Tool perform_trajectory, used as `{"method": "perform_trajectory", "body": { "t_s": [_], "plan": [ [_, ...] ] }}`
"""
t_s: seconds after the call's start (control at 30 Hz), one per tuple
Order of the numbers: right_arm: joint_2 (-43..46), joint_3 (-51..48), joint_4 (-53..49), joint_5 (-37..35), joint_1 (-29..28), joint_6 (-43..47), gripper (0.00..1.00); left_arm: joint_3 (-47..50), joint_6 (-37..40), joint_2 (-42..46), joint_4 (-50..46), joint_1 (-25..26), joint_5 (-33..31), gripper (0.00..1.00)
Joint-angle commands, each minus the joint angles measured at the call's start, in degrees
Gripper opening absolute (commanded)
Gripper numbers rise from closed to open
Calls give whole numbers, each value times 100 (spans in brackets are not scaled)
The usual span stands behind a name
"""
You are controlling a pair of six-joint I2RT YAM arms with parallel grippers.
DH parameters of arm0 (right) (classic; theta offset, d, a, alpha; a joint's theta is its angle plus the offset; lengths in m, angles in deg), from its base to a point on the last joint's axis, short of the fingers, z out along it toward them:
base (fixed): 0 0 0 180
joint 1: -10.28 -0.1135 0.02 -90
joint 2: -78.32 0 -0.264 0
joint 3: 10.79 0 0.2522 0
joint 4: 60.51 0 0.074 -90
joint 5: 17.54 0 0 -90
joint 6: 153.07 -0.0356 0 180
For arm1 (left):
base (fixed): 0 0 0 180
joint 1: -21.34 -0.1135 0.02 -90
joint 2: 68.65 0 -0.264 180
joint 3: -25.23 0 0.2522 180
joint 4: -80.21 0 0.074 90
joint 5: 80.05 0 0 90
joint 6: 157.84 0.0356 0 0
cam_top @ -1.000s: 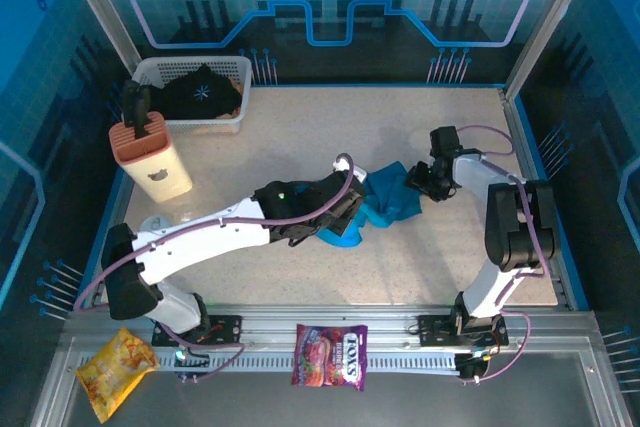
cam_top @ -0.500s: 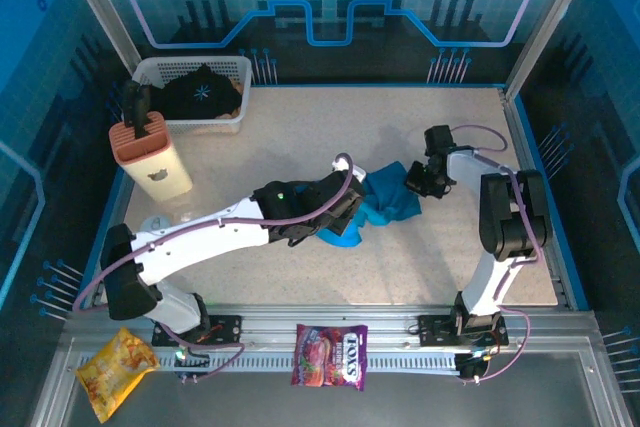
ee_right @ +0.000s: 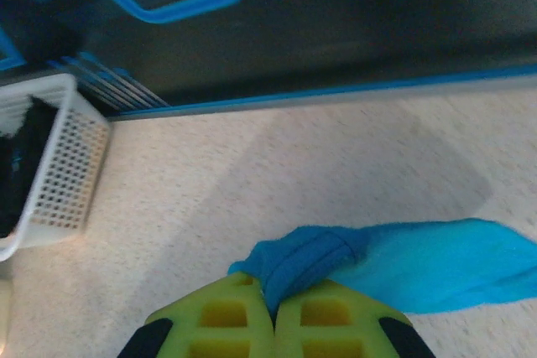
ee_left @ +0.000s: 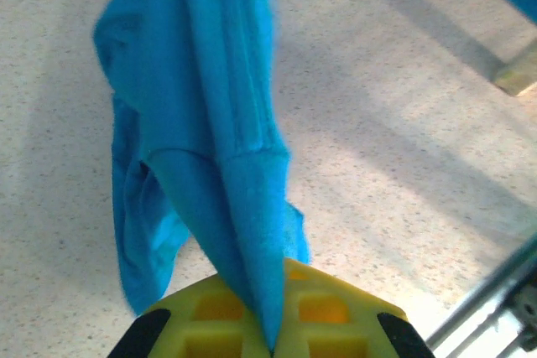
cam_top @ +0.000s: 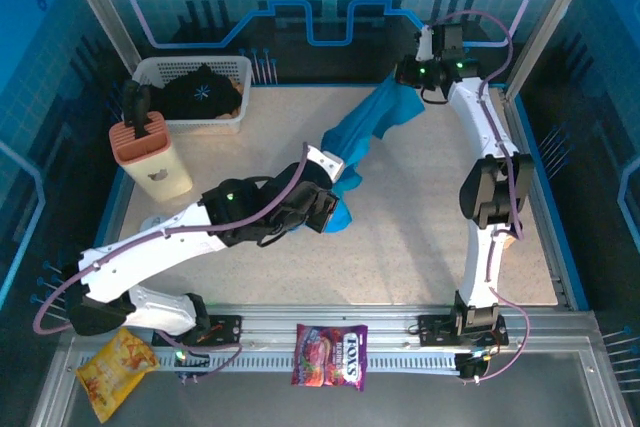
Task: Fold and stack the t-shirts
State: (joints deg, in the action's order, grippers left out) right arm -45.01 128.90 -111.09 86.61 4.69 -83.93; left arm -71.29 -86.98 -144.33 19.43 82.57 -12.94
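Observation:
The teal-blue t-shirt [cam_top: 365, 132] hangs stretched in the air between my two grippers, above the middle of the table. My right gripper [cam_top: 408, 77] is raised at the back right and shut on one bunched edge of the teal shirt [ee_right: 419, 262]; its yellow fingers [ee_right: 270, 312] pinch the hem. My left gripper [cam_top: 332, 205] is near the table's middle, and shut on the other end [ee_left: 210, 81], with cloth running out from between its pads [ee_left: 270, 345]. The black t-shirt [cam_top: 200, 92] with a pale starburst lies crumpled in the white basket [cam_top: 240, 72].
An orange-topped cream container [cam_top: 150, 157] stands at the left, in front of the basket. The basket's mesh wall [ee_right: 59, 165] is at the far left of the right wrist view. Two snack bags [cam_top: 328, 355] [cam_top: 115, 369] lie on the front rail.
My right gripper has shut on the teal shirt and lifted it up and toward the back. The left gripper moved slightly left and up, so the shirt is now pulled out long.

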Motion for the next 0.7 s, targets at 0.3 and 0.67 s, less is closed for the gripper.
{"method": "perform_trajectory", "body": {
  "t_s": [0.3,0.67],
  "plan": [
    [-1213,185,81,787,421,366,0,-2051,135,-3373,1333,661,3388,0],
    [-1371,170,-245,434,706,600,0,-4523,374,-5850,1216,730,3876,44]
  ]
}}
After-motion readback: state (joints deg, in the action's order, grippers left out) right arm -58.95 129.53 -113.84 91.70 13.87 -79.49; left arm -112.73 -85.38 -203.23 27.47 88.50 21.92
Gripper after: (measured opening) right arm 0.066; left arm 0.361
